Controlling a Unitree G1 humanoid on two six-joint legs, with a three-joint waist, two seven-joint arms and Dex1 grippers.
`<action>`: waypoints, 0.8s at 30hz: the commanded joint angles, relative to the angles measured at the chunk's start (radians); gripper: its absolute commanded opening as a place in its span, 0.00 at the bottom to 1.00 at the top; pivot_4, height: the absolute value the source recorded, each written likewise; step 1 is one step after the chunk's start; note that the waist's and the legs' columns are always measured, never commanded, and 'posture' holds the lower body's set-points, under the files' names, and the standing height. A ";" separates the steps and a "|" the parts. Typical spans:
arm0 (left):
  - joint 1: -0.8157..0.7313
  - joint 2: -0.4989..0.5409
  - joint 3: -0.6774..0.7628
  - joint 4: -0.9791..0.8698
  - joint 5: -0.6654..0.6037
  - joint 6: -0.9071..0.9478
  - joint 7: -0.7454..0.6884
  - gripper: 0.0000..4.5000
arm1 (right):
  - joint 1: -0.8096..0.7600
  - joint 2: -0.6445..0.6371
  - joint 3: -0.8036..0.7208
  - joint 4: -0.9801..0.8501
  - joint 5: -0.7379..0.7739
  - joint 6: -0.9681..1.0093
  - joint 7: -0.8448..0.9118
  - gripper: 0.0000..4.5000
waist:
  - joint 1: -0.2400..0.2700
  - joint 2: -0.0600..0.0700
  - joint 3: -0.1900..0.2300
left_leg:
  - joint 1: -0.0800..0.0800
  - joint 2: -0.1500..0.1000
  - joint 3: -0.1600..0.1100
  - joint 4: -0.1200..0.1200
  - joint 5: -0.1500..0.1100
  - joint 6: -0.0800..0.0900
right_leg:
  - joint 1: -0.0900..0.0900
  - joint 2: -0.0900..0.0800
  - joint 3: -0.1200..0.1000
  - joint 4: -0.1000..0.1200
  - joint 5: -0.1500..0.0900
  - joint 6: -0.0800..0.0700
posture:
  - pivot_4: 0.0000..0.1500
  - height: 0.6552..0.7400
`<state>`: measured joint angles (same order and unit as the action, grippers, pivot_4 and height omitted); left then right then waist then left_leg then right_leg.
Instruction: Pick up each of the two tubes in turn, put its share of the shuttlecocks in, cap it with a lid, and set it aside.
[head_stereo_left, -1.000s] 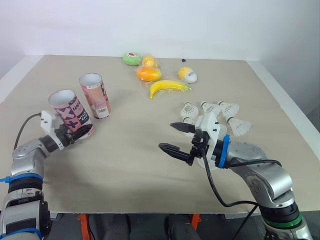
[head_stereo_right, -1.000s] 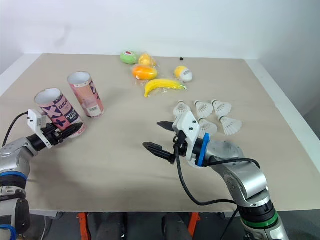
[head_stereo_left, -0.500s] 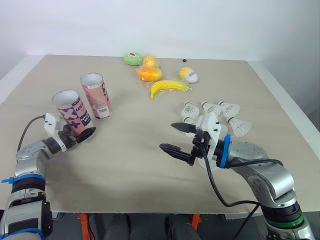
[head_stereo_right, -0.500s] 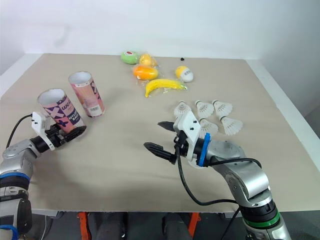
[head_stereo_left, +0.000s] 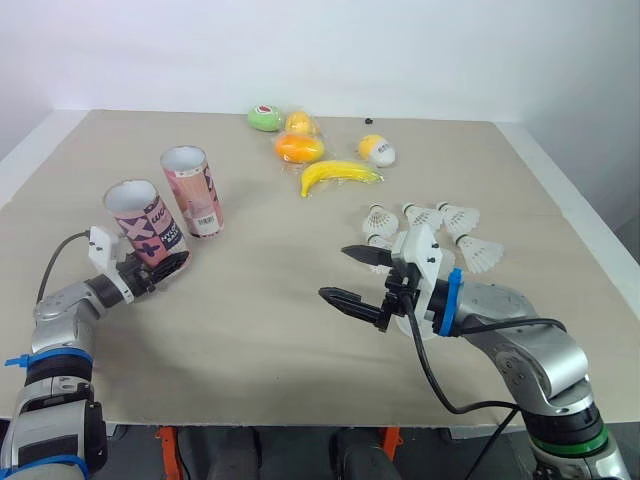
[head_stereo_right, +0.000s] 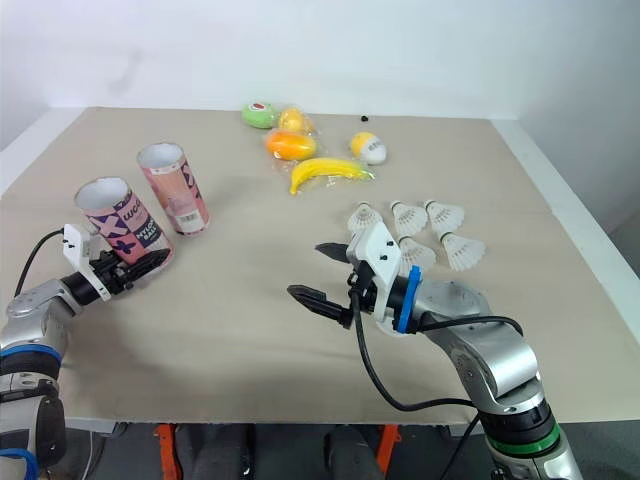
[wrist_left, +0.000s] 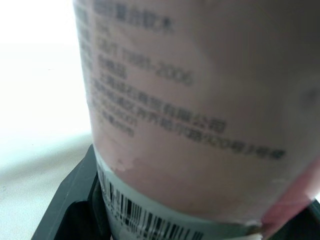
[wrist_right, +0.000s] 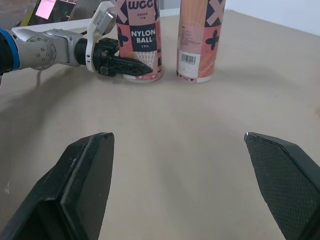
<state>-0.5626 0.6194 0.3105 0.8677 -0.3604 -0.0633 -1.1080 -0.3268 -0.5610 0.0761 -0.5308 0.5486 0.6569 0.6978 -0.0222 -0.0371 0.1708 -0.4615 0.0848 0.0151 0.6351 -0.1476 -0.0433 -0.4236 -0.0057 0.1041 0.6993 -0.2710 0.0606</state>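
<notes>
1. My left claw (head_stereo_left: 168, 266) sits low at the left side of the tan surface (head_stereo_left: 250, 330), its black fingers either side of the base of the near tube (head_stereo_left: 138, 212). From the left wrist view they appear closed on it, though the tube is too close to the lens for me to be sure of contact.
2. The near tube is a pink cardboard cylinder with dark cross-and-plus markings. It reads "NYLON BALL" on the face turned to my right wrist camera, and a barcode band runs round its foot. Its top is open, and it stands on the surface leaning slightly.
3. The far tube (head_stereo_left: 192, 190) stands upright just beside it, farther from me. It has the same pink print with a white barcode label low on its side, and its mouth is also open.
4. My right claw (head_stereo_left: 337, 272) hovers over the middle of the surface with its jaws spread wide, holding nothing. It points toward the two tubes.
5. The white shuttlecocks (head_stereo_left: 457, 214) lie in a loose cluster on the surface behind my right wrist, well apart from both tubes.
6. A banana (head_stereo_left: 338, 176) and other toy fruit lie along the far edge.
</notes>
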 joint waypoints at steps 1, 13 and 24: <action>0.016 0.041 -0.026 -0.064 0.004 0.041 -0.061 0.60 | 0.017 -0.002 -0.055 -0.045 0.048 0.012 -0.007 1.00 | 0.000 0.000 0.000 | 0.000 0.000 0.000 0.000 0.000 0.000 | 0.000 0.000 0.000 0.000 0.000 0.000 | 1.00 0.43; 0.149 0.348 -0.356 -0.522 0.175 0.172 -0.402 0.60 | 0.159 -0.011 -0.162 -0.152 0.167 0.187 -0.217 1.00 | -0.002 0.000 -0.001 | 0.001 0.001 0.000 -0.001 -0.002 -0.002 | 0.000 0.000 -0.001 0.000 -0.006 -0.006 | 1.00 0.43; 0.015 0.459 -0.478 -0.512 0.252 0.127 -0.506 0.60 | 0.045 0.092 -0.036 0.022 -0.004 0.221 -0.390 1.00 | -0.026 0.003 -0.001 | 0.002 0.004 0.003 -0.001 -0.001 -0.001 | -0.001 0.002 0.001 0.001 -0.006 -0.007 | 1.00 0.43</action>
<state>-0.5525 1.0415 -0.1389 0.3431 -0.1436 0.0638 -1.5954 -0.2523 -0.4762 0.0356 -0.5190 0.5761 0.8903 0.3256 -0.0485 -0.0342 0.1694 -0.4596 0.0893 0.0183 0.6336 -0.1491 -0.0443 -0.4253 -0.0032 0.1050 0.7001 -0.2769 0.0532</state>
